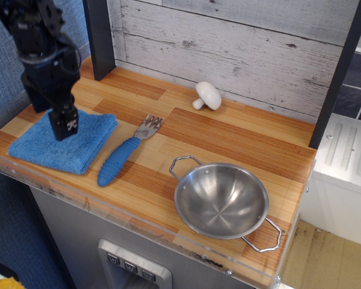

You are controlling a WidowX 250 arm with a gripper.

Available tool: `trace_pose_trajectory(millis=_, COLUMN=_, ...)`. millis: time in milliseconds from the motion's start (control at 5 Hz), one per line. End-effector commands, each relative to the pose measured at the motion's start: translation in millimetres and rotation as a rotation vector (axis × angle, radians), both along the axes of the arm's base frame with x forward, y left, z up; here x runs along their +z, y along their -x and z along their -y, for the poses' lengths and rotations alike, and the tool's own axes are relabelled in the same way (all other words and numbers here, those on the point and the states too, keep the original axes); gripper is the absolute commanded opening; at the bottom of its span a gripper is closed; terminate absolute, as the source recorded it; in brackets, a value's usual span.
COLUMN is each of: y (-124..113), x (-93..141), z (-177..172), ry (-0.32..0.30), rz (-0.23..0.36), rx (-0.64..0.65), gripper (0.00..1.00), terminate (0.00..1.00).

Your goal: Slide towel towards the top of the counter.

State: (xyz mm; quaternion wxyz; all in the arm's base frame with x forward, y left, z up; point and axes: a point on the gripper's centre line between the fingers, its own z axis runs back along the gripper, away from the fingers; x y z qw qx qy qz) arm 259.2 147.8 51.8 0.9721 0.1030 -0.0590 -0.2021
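Observation:
The bright blue folded towel lies at the front left of the wood-plank counter, near the clear acrylic rim. My black gripper hangs directly over the towel's middle, fingers pointing down and wide open, low over the cloth. I cannot tell whether the tips touch it. The arm hides part of the towel's back half.
A fork with a blue handle lies just right of the towel. A steel bowl stands at the front right. A white mushroom sits by the plank wall. A dark post stands at the back left corner.

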Motion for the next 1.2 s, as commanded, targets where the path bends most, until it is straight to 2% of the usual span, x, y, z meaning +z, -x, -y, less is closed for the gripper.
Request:
trace_pose_trajectory(millis=0, y=0, x=-11, z=-13, ry=-0.051, rz=-0.032, rx=0.043, gripper=1.0, terminate=0.0)
trace_pose_trajectory(millis=200, y=-3, x=-21, z=-11, ry=-0.038, rz=-0.048, rx=0.041, gripper=1.0, terminate=0.0)
trace_pose_trajectory(millis=400, y=-10, x=-29, z=-5, ry=0.007, rz=-0.046, rx=0.043, gripper=1.0, terminate=0.0)
trace_pose_trajectory(millis=800, y=-28, x=-31, z=5, ry=0.115, rz=0.011, rx=0.065, gripper=1.0, terminate=0.0)
trace_pose_trajectory(millis=1000, y=-40, x=-33, z=8, ry=0.142, rz=0.034, rx=0.05, gripper=1.0, terminate=0.0)
